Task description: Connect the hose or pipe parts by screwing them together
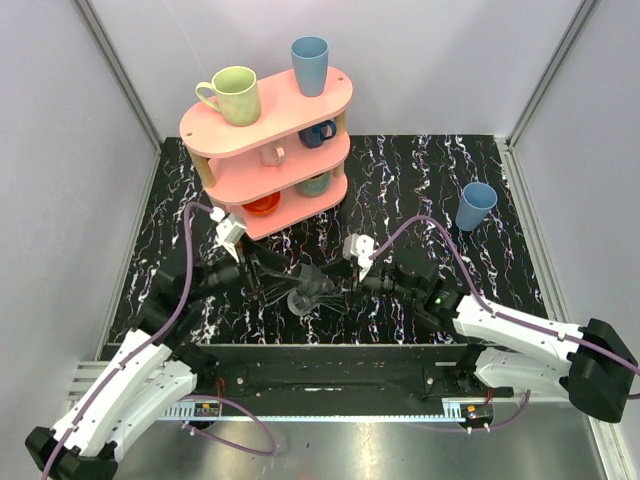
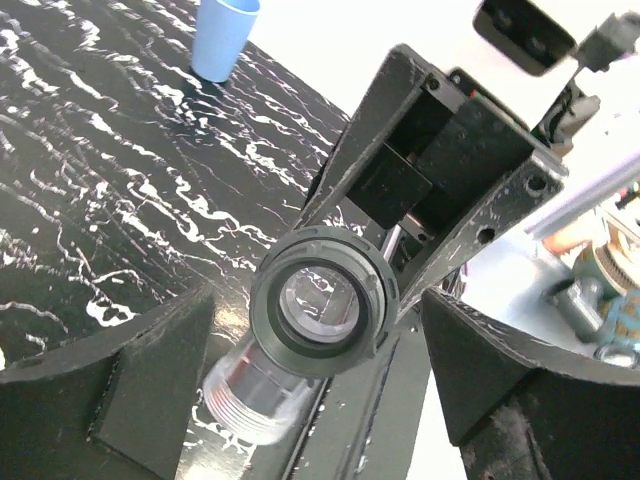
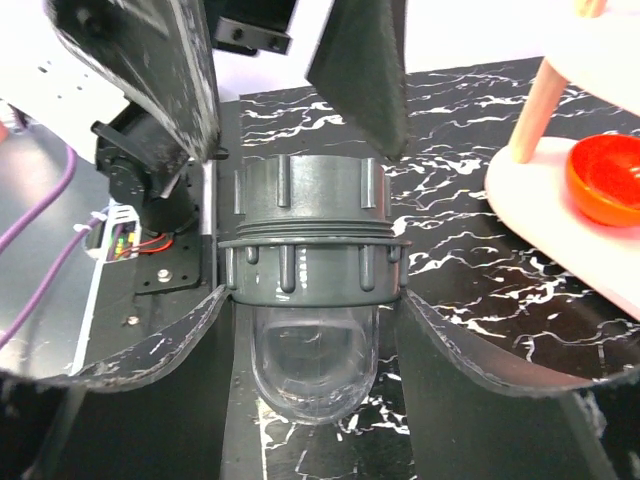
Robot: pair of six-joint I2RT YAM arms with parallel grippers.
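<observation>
The right pincer (image 3: 312, 300) is clamped on the dark collar (image 3: 310, 240), one black finger pressed against each side of its ribbed lower ring. The grey-translucent fitting (image 3: 315, 365) sticks out of the collar on the same axis, its clear rounded end pointing down between those fingers. From these views I cannot tell how far the two parts are threaded together. The left pincer (image 2: 318, 345) faces the collar's open end with its jaws spread wide. Its fingers (image 2: 110, 400) stand off on either side, with a gap showing between them and the collar. The left wrist view looks straight into the collar's bore, and the threaded translucent piece shows below and to the left. From above, the joined parts sit at the near middle of the black marbled worktop (image 1: 420, 180), between the two arms and just in front of a pink tiered rack (image 1: 265, 120). I cannot tell whether they touch the surface. A green mug (image 1: 235, 95) and a blue cup (image 1: 310, 65) stand on the rack's top tier. Another blue cup (image 1: 476, 206) stands alone on the worktop, well off to the right.
</observation>
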